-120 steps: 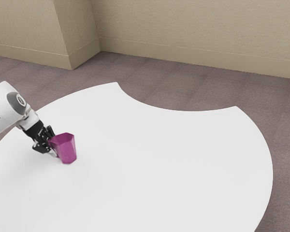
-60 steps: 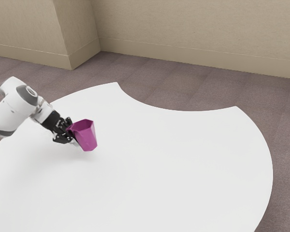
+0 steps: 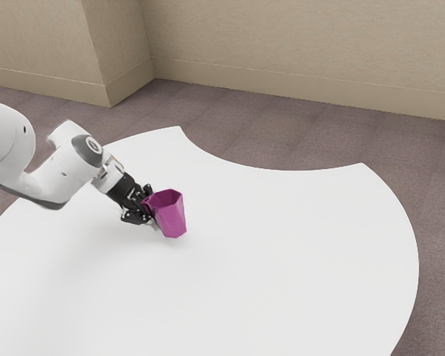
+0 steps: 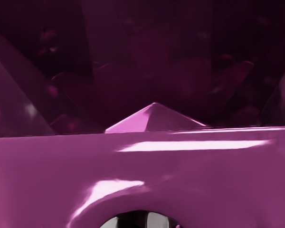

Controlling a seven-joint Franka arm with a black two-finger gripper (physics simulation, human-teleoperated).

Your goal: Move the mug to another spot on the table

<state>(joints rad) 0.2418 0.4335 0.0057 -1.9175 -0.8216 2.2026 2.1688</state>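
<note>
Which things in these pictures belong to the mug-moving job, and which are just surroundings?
Job: magenta mug, gripper shut on it, white table.
Surroundings: carpeted floor, beige wall.

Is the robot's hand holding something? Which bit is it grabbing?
Yes. The gripper is shut on the mug, pinching it by the handle, on the side toward the exterior view's left.

beige walls (image 3: pixel 297 37) | grey-brown carpet floor (image 3: pixel 297 130) | white rounded table (image 3: pixel 297 274)
</note>
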